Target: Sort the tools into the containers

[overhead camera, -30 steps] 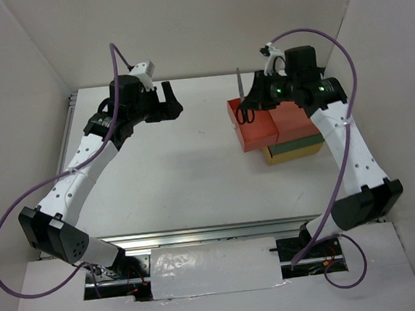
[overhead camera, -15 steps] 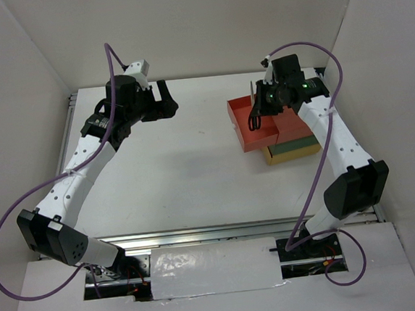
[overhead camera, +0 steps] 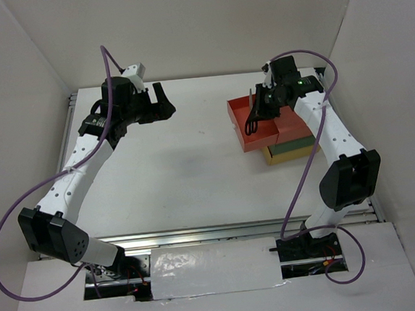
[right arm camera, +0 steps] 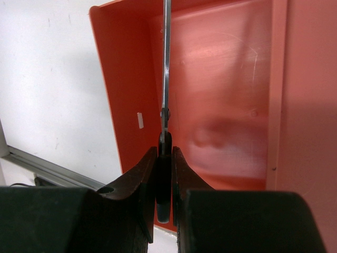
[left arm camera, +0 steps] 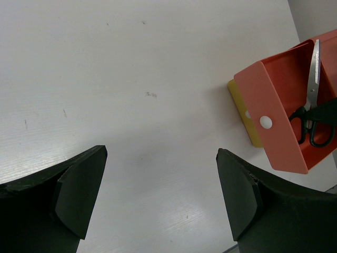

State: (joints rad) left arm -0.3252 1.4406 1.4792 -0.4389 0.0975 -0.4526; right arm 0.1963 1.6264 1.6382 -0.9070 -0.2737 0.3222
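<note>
Small black-handled scissors [overhead camera: 251, 125] hang blade-up over the pulled-out red-orange drawer [overhead camera: 244, 139], with my right gripper [overhead camera: 260, 111] shut on their handles. In the right wrist view the gripper [right arm camera: 164, 154] pinches the black handle, and the silver blade [right arm camera: 166, 63] points away over the drawer's red floor [right arm camera: 226, 79]. The drawer belongs to a stack of containers: red-orange top [overhead camera: 295, 122], dark green middle [overhead camera: 299, 144], yellow bottom [overhead camera: 287, 156]. My left gripper [overhead camera: 160, 101] hovers open and empty above the table at the far left. Its wrist view [left arm camera: 163, 195] also shows the scissors [left arm camera: 313, 121] in the drawer [left arm camera: 274, 110].
White walls close in the table on three sides. A metal rail [overhead camera: 200, 235] runs along the near edge, and another runs along the left edge [overhead camera: 69, 124]. The yellow box's corner [left arm camera: 242, 113] juts out below the red drawer.
My right arm has swung in and lowered the scissors from above the drawer's far edge down over its inside. The left arm has drifted slightly left, still open.
</note>
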